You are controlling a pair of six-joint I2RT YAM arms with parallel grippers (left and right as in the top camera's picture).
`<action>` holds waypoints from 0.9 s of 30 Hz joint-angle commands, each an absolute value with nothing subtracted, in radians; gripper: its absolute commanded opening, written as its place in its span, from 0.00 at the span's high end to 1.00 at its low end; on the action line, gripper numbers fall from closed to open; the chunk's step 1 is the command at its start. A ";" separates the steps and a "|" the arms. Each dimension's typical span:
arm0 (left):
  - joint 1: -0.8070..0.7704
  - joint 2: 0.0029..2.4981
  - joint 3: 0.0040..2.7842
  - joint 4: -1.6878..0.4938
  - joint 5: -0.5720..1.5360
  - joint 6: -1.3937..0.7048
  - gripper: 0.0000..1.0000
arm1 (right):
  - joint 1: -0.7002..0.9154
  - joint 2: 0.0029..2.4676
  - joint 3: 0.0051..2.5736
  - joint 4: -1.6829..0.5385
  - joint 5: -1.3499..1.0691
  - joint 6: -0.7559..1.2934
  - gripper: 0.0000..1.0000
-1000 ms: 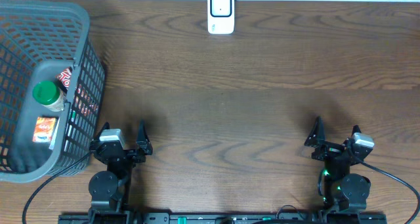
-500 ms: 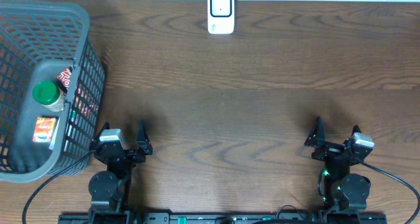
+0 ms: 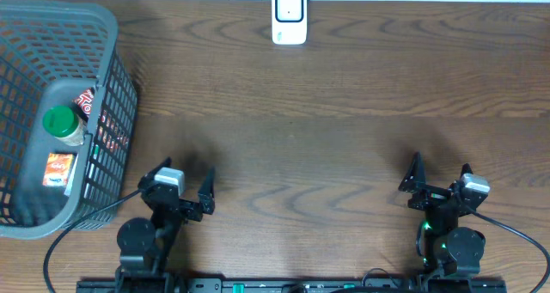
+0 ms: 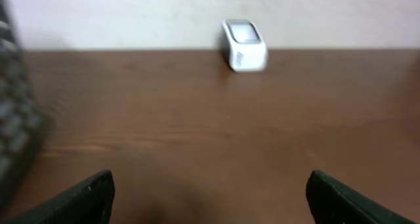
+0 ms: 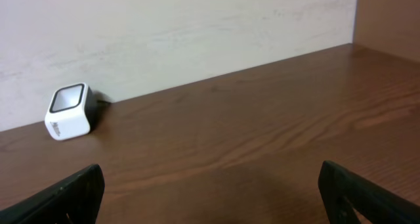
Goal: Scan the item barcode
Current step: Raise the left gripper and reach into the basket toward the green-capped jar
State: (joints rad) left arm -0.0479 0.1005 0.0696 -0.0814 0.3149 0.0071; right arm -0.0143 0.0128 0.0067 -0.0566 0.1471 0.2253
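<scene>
The white barcode scanner (image 3: 290, 15) stands at the table's far edge, also seen in the left wrist view (image 4: 245, 45) and the right wrist view (image 5: 67, 112). The items lie in the grey basket (image 3: 113, 37) at the left: a green-lidded jar (image 3: 60, 121), an orange-labelled packet (image 3: 58, 170) and a red packet (image 3: 86, 100). My left gripper (image 3: 187, 176) is open near the front edge, just right of the basket, with nothing between its fingers (image 4: 210, 184). Over at the front right, my right gripper (image 3: 441, 166) is open and empty (image 5: 211, 178).
The basket's mesh wall (image 4: 13, 119) shows blurred at the left edge of the left wrist view. A pale wall runs behind the table's far edge. Cables trail from both grippers at the front.
The left arm has swung to the right, away from the basket, with its gripper still open. The right arm has not moved.
</scene>
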 commanded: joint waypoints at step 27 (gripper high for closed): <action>-0.051 0.739 1.085 -0.715 0.447 -0.039 0.09 | -0.006 0.013 0.006 -0.060 0.152 0.212 0.01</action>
